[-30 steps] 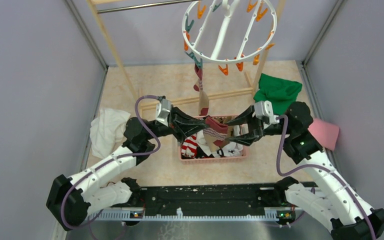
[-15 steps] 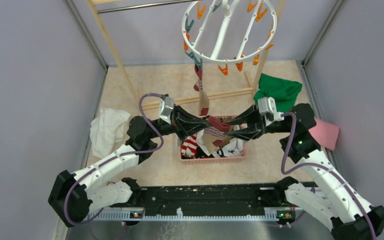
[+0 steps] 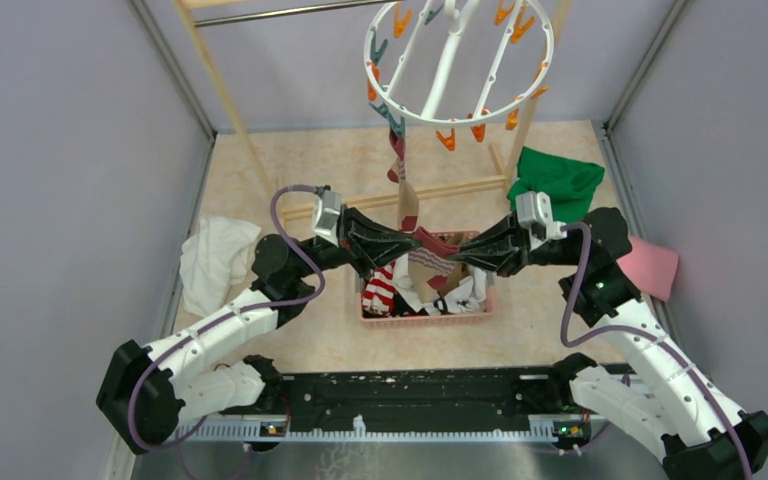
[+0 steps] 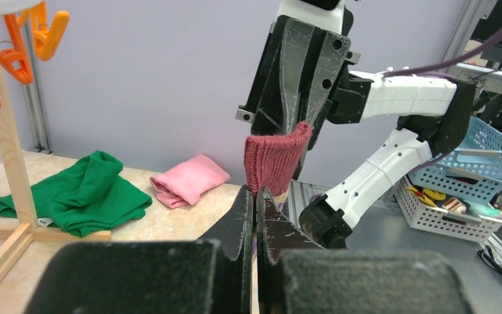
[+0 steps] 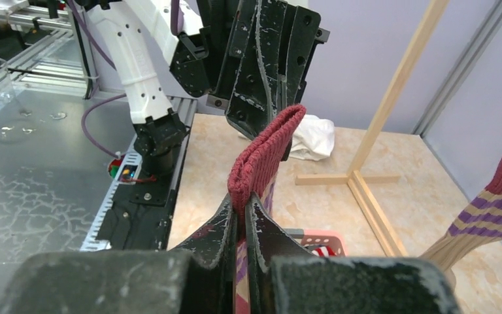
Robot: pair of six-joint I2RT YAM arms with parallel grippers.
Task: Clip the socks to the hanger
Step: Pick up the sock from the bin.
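while both arms meet over the pink basket (image 3: 425,318), the left gripper (image 4: 256,195) is clamped tight on one edge of a maroon-cuffed sock (image 4: 276,157), and the right gripper (image 5: 239,204) is pinched together on the opposite edge of the same ribbed cuff. the cuff stands as a short arch between the two sets of tips, with the rest of the sock trailing down toward the basket, where a red-and-white striped sock (image 3: 380,292) and others lie in a heap. beyond and above, the hanger (image 3: 450,124) dangles from the wooden rack (image 3: 222,90), with a tan-and-maroon sock (image 3: 406,195) already hanging from its near rim. a green cloth (image 3: 558,183), a pink cloth (image 3: 650,266) and a white cloth (image 3: 215,255) lie on the floor around the basket.

the sock looks light, soft and stretchy, a limp knit that will sag wherever it is not held. the doubled rim of the cuff seems the best bite, being thickest there. held at two points, that edge can be kept taut enough to feed into a peg, though a thin knit may slide out of a shallow pinch.

a second earlier the right jaws stood apart around the cuff; now they have come together on it. the left grip is unchanged, and the sock rides slightly higher and tauter between the arms.
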